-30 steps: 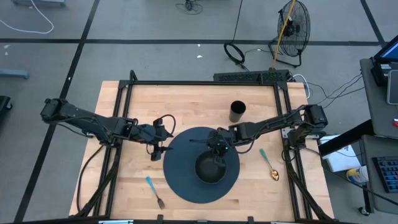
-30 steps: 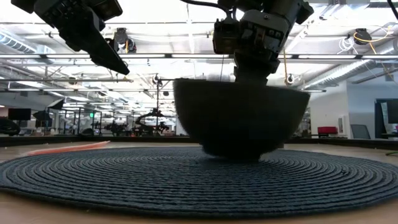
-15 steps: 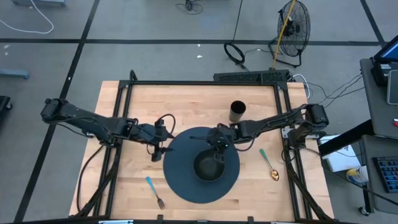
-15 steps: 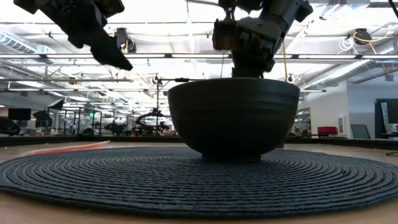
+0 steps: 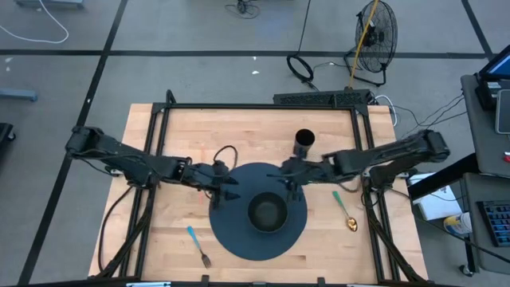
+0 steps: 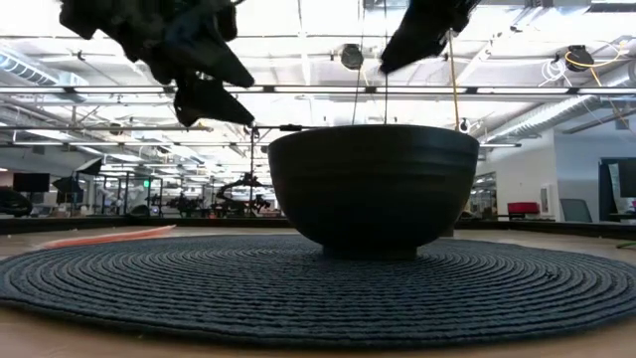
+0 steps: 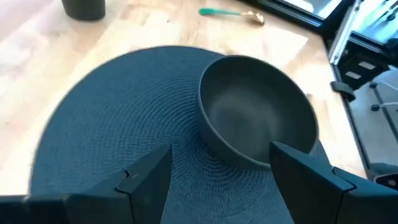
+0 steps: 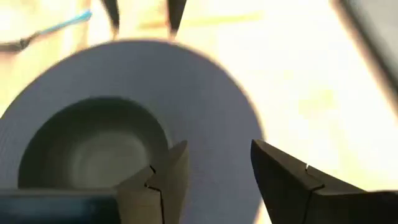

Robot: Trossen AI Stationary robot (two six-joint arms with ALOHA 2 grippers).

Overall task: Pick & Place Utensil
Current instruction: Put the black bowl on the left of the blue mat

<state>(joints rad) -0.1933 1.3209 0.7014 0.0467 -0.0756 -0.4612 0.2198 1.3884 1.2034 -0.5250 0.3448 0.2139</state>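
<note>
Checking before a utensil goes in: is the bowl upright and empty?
Upright and empty. The bowl sits level on the round mat, rim up in the low view, and the left wrist view shows a bare inside.

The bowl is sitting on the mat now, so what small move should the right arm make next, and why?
Probably swing the right end effector toward the gold spoon lying on the table beside the mat. The bowl stands empty, both end effectors are open and hold nothing, and that spoon is the utensil on its side.
</note>
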